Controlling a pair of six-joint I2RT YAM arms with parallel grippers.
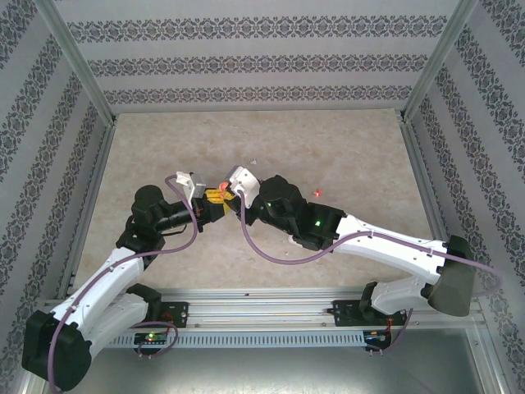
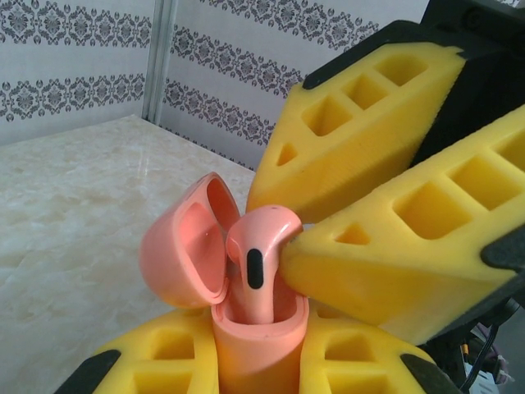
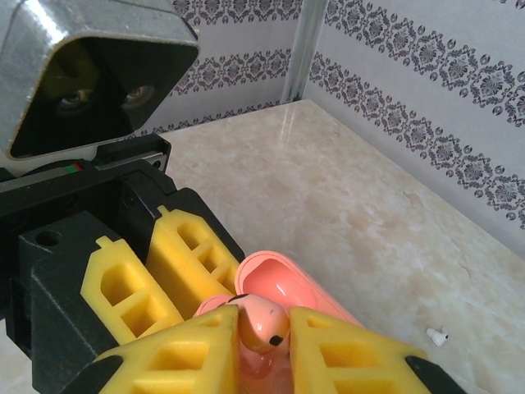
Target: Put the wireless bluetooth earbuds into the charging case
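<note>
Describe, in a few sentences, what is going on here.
The left gripper is shut on a pink charging case, holding it upright with its lid open. The right gripper has its fingers on either side of a pink earbud, whose stem sits in the case with the head poking out. Whether they grip it is unclear. A second red-pink earbud lies on the table.

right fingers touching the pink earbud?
Touching. Left wrist view: one of the right fingers presses against the earbud, no gap between.
</note>
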